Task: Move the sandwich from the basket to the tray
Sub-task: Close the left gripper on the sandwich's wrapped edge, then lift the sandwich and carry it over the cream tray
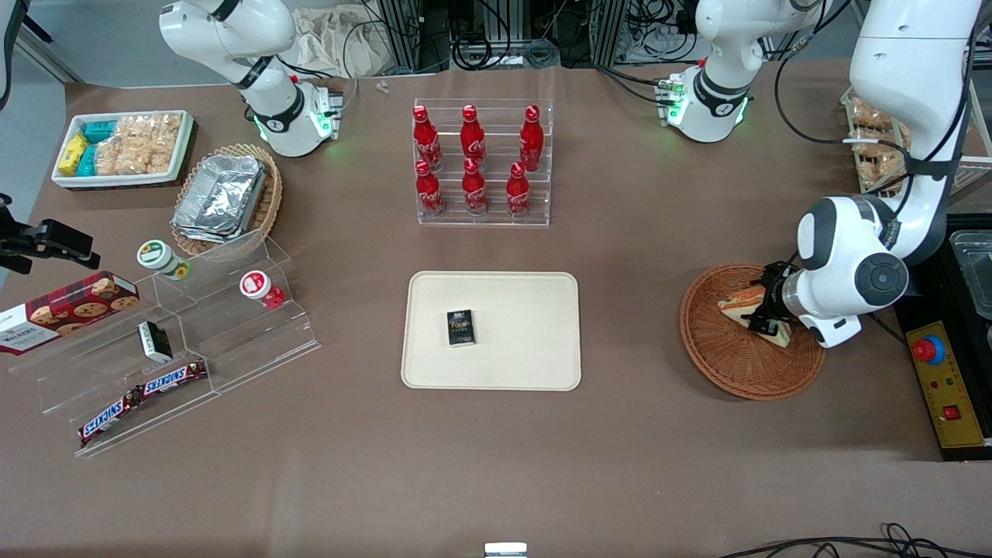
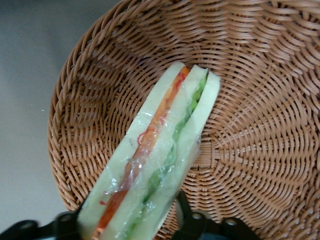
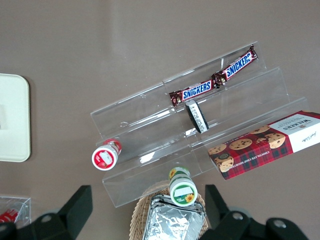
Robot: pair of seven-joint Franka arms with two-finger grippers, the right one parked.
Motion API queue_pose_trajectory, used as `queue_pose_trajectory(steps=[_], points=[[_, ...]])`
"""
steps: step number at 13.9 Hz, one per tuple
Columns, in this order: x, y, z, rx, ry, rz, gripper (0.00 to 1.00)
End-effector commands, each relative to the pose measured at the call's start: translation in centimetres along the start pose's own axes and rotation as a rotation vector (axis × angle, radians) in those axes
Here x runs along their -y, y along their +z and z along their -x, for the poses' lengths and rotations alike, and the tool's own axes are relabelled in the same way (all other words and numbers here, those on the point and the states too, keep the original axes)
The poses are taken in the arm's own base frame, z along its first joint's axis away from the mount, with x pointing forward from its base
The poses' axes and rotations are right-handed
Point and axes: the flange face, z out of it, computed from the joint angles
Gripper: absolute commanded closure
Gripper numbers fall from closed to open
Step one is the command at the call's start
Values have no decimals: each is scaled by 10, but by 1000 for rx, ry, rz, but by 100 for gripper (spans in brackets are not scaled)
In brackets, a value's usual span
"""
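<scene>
The sandwich (image 1: 738,303), a wrapped wedge of white bread with orange, red and green filling (image 2: 165,145), sits in the reddish-brown woven basket (image 1: 725,364) toward the working arm's end of the table. My gripper (image 1: 766,311) is down in the basket, its two black fingers (image 2: 186,220) pressed against the wedge's two bread faces, so it is shut on the sandwich (image 2: 127,220). The basket's weave (image 2: 260,130) shows all round the wedge. The beige tray (image 1: 527,349) lies flat at the table's middle, well apart from the basket toward the parked arm's end.
A small black box (image 1: 460,327) lies on the tray. A clear rack of red cola bottles (image 1: 482,163) stands farther from the front camera than the tray. A clear stepped stand with snacks (image 1: 167,341) and a foil-container basket (image 1: 225,198) are toward the parked arm's end.
</scene>
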Motion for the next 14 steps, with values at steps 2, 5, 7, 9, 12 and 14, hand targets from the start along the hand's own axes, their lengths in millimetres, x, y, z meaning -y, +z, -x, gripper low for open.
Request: queue_pose_trajectory(steps=[2,5,7,9,12,14], points=[[-5,-19,-1,-15,-3,-6,100],[-27,-84,19,-11,57,-48,100],[-37,-143,49,14,161,-87,100],[-45,-193,95,34,272,-96,100],[-61,-203,201,83,639,-66,100],[-75,-182,259,133,887,-56,100]])
